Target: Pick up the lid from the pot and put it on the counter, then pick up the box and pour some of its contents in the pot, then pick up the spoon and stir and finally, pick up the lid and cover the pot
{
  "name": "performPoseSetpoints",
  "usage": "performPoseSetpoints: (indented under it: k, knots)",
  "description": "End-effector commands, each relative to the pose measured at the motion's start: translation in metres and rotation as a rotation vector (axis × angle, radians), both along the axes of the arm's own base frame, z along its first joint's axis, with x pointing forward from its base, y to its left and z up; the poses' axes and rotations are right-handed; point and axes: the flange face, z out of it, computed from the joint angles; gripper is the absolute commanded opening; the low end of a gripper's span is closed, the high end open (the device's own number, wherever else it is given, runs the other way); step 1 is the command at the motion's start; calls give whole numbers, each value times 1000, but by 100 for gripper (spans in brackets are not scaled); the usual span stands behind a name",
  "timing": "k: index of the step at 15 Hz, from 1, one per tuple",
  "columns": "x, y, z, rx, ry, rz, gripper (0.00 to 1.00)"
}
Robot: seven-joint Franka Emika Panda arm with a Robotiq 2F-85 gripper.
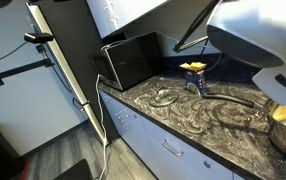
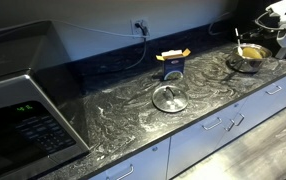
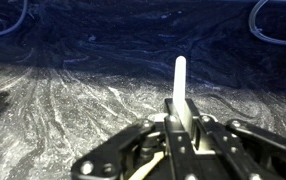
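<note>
The white spoon sticks out of the tool, which is squeezed tight on it, above the dark swirly bench. In an exterior view the pot sits near the tool. The lid lies flat on the bench, well apart from the tool, near the blue box.

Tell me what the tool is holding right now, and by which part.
The tool pinches the white spoon partway along the handle; its slim shaft sticks out, bowl down in the pot.

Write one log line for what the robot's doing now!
gripper: shut on spoon | lid: on counter | box: upright on counter | pot: uncovered
</note>
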Motion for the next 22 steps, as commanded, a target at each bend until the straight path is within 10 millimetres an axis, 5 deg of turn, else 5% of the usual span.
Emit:
performPoseSetpoints:
  k: [1,15,22]
  knots:
    - [-1,-2,2,4,-48,-50,3]
    - [-20,-5,-49,-32,-39,-178,3]
    - [-35,-1,-57,-8,4,-155,3]
